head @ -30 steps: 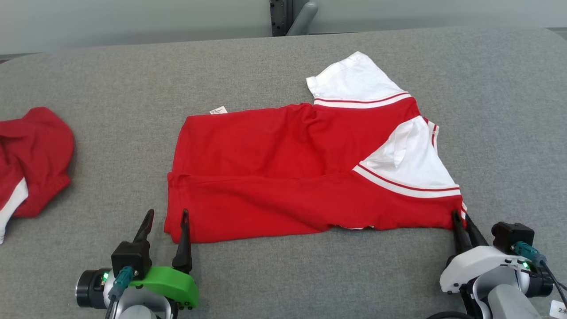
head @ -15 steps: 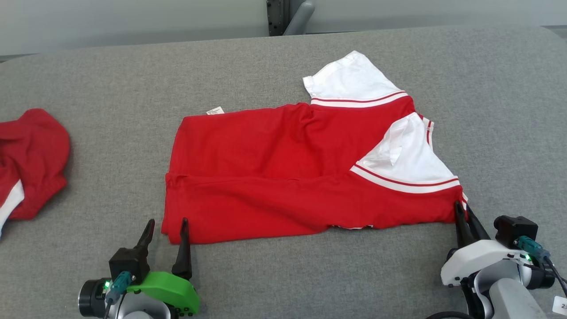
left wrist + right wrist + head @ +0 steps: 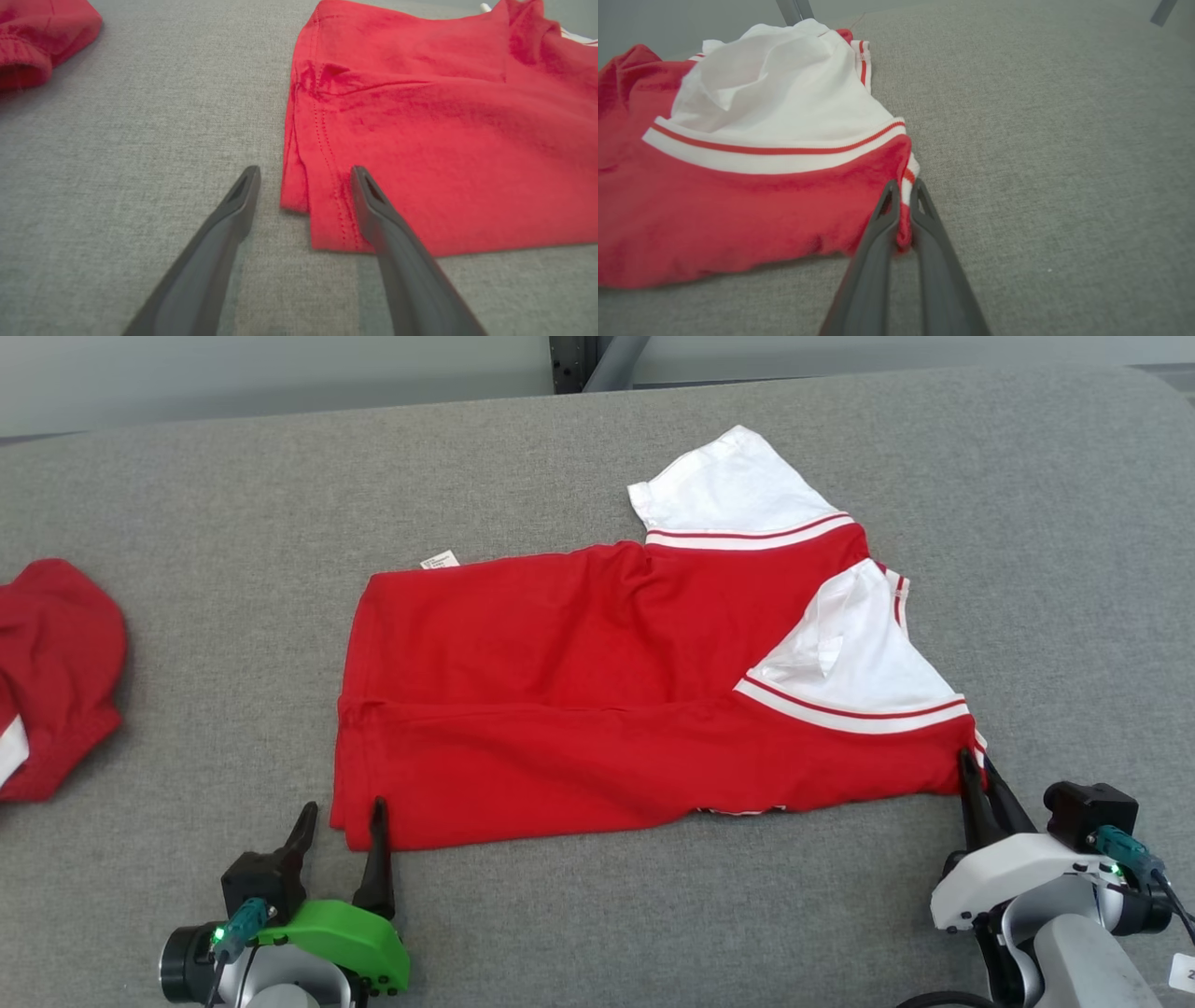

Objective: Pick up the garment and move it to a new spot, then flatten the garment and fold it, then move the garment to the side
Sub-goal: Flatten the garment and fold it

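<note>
Mostly flat red-and-white knit garment [image 3: 579, 709]; nubbly grey table [image 3: 187, 504] beneath

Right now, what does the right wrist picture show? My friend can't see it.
The right gripper is shut on a corner of a red and white shirt. The shirt lies on a grey table, and its white part is crumpled at the far end.

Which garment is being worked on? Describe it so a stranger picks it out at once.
Start from the grey cloth-covered table; at its middle lies the red-and-white garment, spread flat. Its white sleeves with red stripes lie on the right, whereas the other red garment at the left edge is bunched in a heap.
</note>
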